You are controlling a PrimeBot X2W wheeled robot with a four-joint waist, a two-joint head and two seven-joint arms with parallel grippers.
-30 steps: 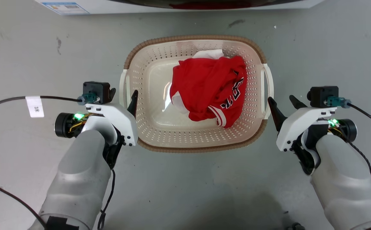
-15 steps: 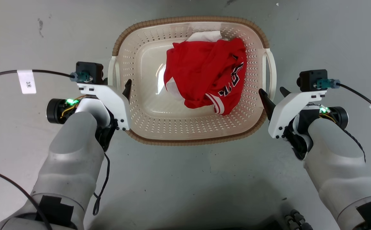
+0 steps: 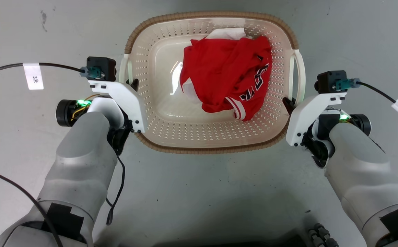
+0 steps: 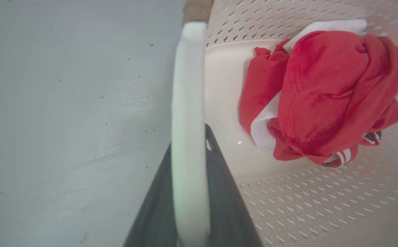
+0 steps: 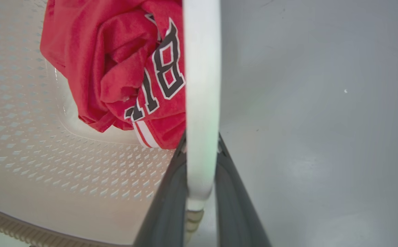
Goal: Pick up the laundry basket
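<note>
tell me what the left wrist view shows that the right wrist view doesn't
Left wrist view: the left tool with its fingers against both sides of the left handle, and a white cloth peeking out beside the red shirt.
Right wrist view: the right tool astride the right handle, and black-and-white lettering on the red shirt.
Both: the red shirt lying in the perforated basket, and grey floor outside it.
</note>
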